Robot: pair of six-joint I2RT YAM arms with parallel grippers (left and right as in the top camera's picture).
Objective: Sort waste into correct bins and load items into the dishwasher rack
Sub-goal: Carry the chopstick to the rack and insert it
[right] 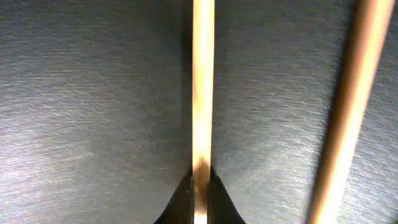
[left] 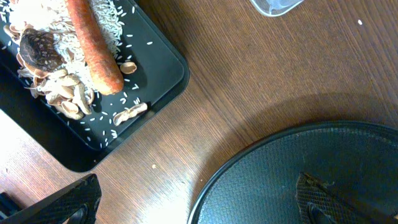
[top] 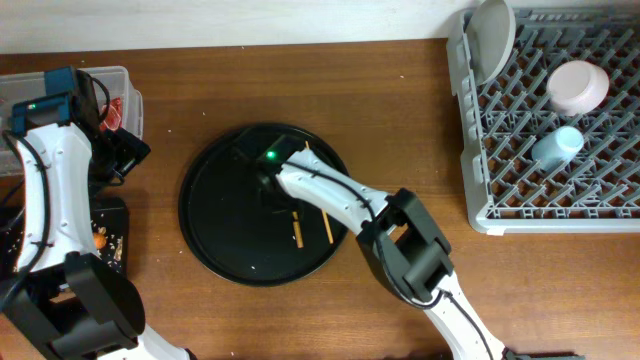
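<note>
Now chopstick (right: 202, 93) flat on round black tray (top: 220, 230), pinched between closed tips of right gripper (right: 200, 186); second chopstick (right: 348, 106) loose just beside. Left gripper (left: 196, 208) spread open over table (left: 249, 81), near black bin (left: 155, 62) holding carrot (left: 93, 46), rice (left: 111, 22). Plate (top: 492, 35), bowl (top: 578, 85), cup (top: 556, 146) in rack (top: 480, 190).

Two wooden chopsticks (top: 297, 229) lie on the one round black tray (top: 225, 235) in the middle. At the right, one dishwasher rack (top: 480, 200) holds one white plate (top: 492, 35), one bowl (top: 578, 86) and one pale blue cup (top: 556, 146). At the left are two bins: one clear tub (top: 118, 72) far, one shallow black bin (left: 168, 62) near, with one carrot (left: 93, 46) in it.
</note>
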